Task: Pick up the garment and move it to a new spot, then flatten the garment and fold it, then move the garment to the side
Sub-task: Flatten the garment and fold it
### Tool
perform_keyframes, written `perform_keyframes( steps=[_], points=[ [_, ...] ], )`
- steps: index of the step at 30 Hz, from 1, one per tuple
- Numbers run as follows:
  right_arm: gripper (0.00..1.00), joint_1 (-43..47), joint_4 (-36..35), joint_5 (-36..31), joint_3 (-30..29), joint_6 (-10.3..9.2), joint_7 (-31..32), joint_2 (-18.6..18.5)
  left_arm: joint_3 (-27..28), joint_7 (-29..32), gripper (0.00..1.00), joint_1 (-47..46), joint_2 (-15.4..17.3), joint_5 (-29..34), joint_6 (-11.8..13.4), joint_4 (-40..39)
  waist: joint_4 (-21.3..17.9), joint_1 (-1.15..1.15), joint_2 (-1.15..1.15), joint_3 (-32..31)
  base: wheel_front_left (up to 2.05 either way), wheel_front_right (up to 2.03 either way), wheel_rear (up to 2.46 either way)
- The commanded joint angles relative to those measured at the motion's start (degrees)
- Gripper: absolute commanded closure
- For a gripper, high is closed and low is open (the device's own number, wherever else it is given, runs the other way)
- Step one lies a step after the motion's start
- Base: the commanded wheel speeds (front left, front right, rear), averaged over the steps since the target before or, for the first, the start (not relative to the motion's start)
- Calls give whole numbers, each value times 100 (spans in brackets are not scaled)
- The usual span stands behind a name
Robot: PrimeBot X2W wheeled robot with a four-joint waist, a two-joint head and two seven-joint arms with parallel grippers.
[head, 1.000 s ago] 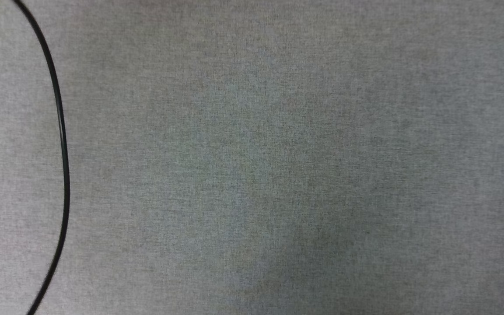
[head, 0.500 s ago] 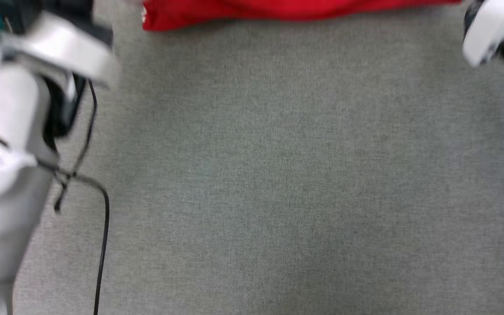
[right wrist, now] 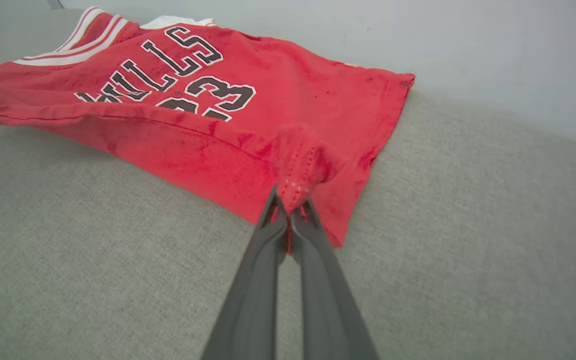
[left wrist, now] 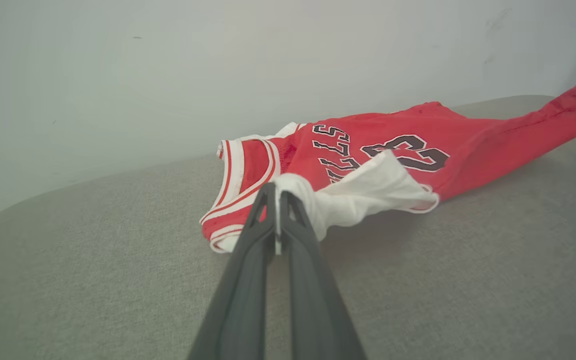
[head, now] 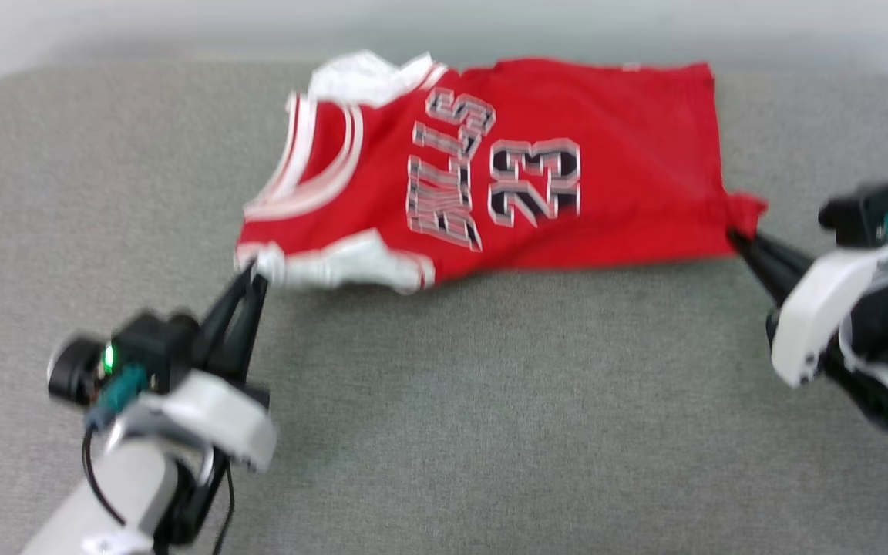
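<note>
Now: left gripper (head: 257,269) clamps garment (head: 536,208) at sleeve (head: 336,266), right gripper (head: 734,234) at hem corner (head: 749,208). Thin bites; pulling apart could slip one loose.

The red jersey (head: 629,139) is soft, matt knit cloth, with tiny pinholes at the hem corner. Its white sleeve (left wrist: 368,192) is the same dull cloth, and the black lettering (head: 536,181) lies flat like print. The grey upholstered surface (head: 490,432) beneath is coarse woven fabric, matt and faintly flecked. The left gripper (head: 253,270) and right gripper (head: 734,235) have dark, smooth, matt fingers, plastic by the look. The arm shell (head: 814,324) is glossy white plastic. The wall (left wrist: 168,75) is smooth and dull.
</note>
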Motion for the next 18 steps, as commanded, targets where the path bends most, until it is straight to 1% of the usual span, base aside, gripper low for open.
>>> perform_keyframes(
  steps=[1,5,8,13,18],
  points=[
    [100,195,-41,25,-45,-5,8,-41,-16,26,100,203,64,-46,40,-55,13,2,0,-277,0,0,0],
    [100,998,-227,125,-182,-5,102,-150,-141,150,100,937,192,-218,81,-246,68,2,0,-617,0,0,0],
    [100,1586,-379,185,-337,-5,144,-235,-201,278,100,1422,273,-351,167,-397,100,2,0,-816,0,0,0],
    [100,2497,-630,209,-598,-5,263,-234,-208,560,100,2225,424,-778,265,-620,63,2,0,-1070,0,0,0],
    [100,3290,-870,152,-947,-5,346,-207,-293,810,100,2920,470,-1169,316,-846,35,2,0,-1295,0,0,0]
  ],
)
